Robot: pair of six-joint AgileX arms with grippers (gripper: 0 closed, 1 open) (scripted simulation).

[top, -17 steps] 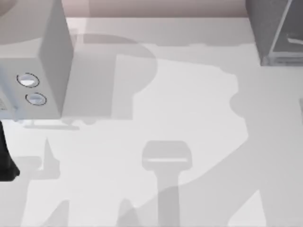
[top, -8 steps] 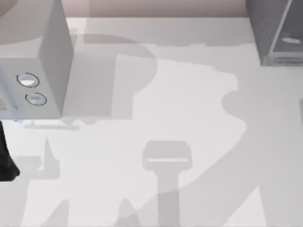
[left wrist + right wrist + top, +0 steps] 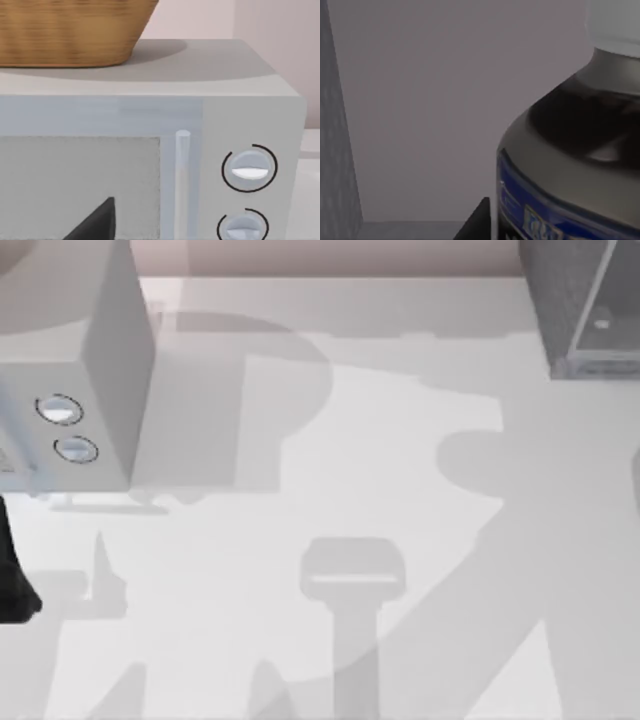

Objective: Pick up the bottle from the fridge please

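One bottle (image 3: pixel 570 150) stands inside the fridge (image 3: pixel 570 310) at the tabletop's far right corner, very close to the right gripper; finger spacing: cannot tell. Risk: an off-centre approach nudges it over. Left arm parked by the dialled box (image 3: pixel 250 100).

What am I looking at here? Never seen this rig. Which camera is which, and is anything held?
It is a simulated pair of AgileX arms at a table. The top view looks down at a slant: a grey box with two dials stands at the left, the fridge at the far right corner. The other two cameras ride on the wrists. The left wrist view faces the dial box, which carries a wicker basket; a dark fingertip of the left gripper shows there. The right wrist view is inside the fridge, very close to the bottle, beside one dark fingertip. Whether the bottle is held cannot be told.
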